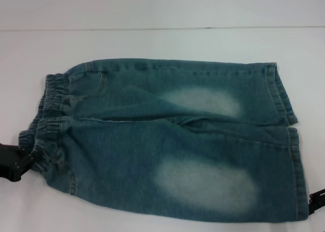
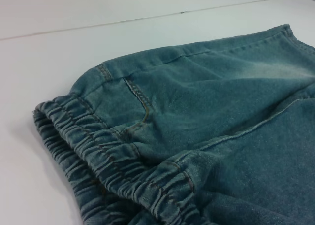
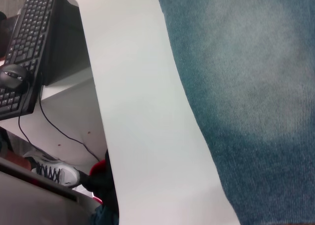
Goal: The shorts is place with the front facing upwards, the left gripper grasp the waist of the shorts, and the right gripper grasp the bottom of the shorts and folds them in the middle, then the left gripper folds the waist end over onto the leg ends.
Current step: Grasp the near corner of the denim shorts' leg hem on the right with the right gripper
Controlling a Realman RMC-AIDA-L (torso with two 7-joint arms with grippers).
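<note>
The teal denim shorts (image 1: 172, 140) lie flat on the white table (image 1: 152, 44), front up, with two pale thigh patches. The waist of the shorts (image 1: 48, 125) is the puckered elastic band at the left, seen close in the left wrist view (image 2: 108, 176). The bottom of the shorts (image 1: 292, 140), two stitched leg hems, lies at the right. My left gripper (image 1: 18, 162) sits at the near corner of the waistband, mostly out of frame. Only a black tip of my right gripper (image 1: 317, 199) shows, beside the near hem corner. The right wrist view shows the faded denim of the shorts (image 3: 256, 87).
The table's far edge (image 1: 162, 29) runs behind the shorts. Past the near table edge, the right wrist view shows a black keyboard (image 3: 29, 33), a mouse (image 3: 12, 75), a cable and a shoe (image 3: 54, 172) on the floor.
</note>
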